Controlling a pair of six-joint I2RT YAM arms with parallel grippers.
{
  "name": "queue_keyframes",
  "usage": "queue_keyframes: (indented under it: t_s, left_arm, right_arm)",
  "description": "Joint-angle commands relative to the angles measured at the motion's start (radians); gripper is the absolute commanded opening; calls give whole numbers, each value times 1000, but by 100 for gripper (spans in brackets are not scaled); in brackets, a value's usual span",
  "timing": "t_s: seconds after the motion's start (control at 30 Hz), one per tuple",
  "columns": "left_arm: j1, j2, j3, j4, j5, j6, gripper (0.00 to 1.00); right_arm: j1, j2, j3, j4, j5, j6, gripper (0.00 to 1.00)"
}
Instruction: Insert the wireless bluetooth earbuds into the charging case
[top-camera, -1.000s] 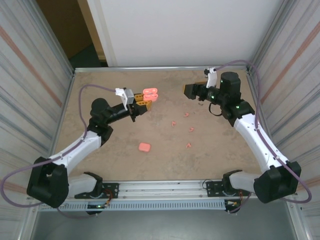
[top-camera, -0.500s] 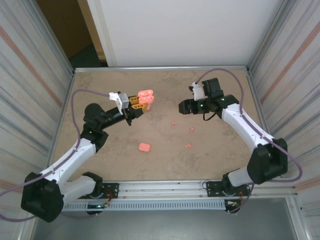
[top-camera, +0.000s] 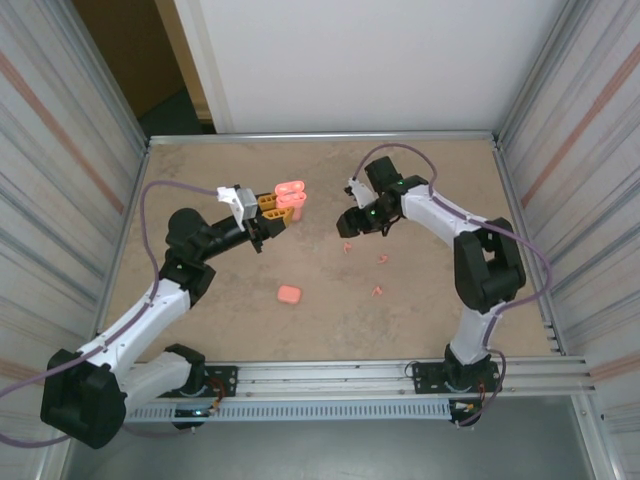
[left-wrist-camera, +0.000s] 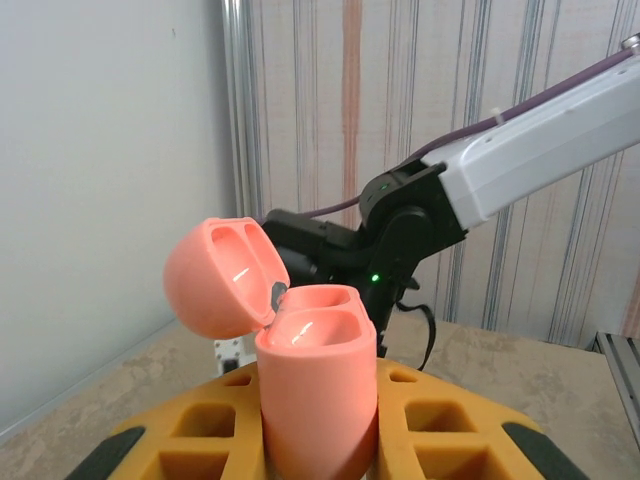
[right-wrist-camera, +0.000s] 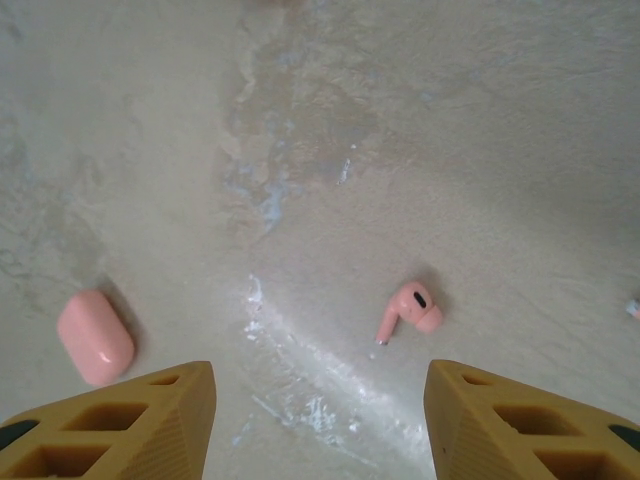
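Note:
In the left wrist view, my left gripper (left-wrist-camera: 318, 445) is shut on the pink charging case (left-wrist-camera: 318, 395), held upright with its lid (left-wrist-camera: 222, 277) swung open and both wells empty. From above, that case (top-camera: 291, 194) sits at the left gripper (top-camera: 272, 208), raised over the table's back middle. My right gripper (top-camera: 345, 224) hangs open just above the table, pointing down. One pink earbud (right-wrist-camera: 410, 309) lies on the table ahead of its open fingers (right-wrist-camera: 150, 420), slightly to the right. From above, earbuds (top-camera: 347, 246) lie scattered below the right gripper, with two more (top-camera: 383, 260) (top-camera: 377, 291) nearby.
A second pink case (top-camera: 289, 294), closed, lies on the table in front of the left gripper; it also appears as the closed case (right-wrist-camera: 95, 337) at the left of the right wrist view. Striped walls enclose the table on both sides.
The right arm swung left and lowered from the back right until its gripper hangs over the earbuds. The left arm drew the open case slightly left, then held still.

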Motion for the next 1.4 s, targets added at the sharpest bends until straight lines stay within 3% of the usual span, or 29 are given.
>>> queue_keyframes:
  t_s: [0.0,0.5,1.37]
  left_arm:
    - [7,-5,-5,34,-10,8,0]
    - [6,12,6,14,-12,19,0]
    - [6,11,6,-4,-15,18,0]
  right_arm:
    - [8,55,51,-30,0,-50,54]
    - [35,218,134,-46,11,-63,47]
    - [42,251,116,-107,77,-104,40]
